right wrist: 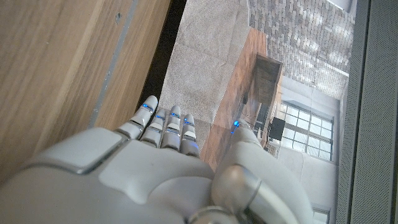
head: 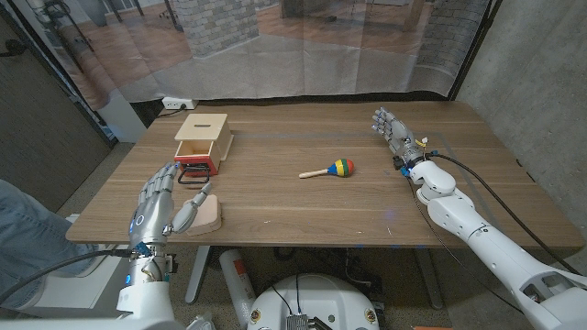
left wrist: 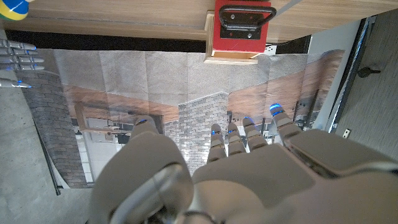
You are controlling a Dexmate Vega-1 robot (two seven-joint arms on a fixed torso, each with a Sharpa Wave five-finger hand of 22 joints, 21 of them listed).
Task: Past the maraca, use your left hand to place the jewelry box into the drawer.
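Observation:
The jewelry box, a pale beige rounded case, lies near the table's front left edge. My left hand stands just to its left, fingers extended and apart, thumb in the air well above the box, gripping nothing. The small light-wood drawer unit sits behind them, and its red drawer front with a black handle faces me. The striped maraca lies at mid-table, right of the drawer. My right hand hovers at the far right, fingers spread and holding nothing.
A white power strip lies beyond the table's back left corner. A person's blue clothing shows at the left edge. A plastic curtain hangs behind the table.

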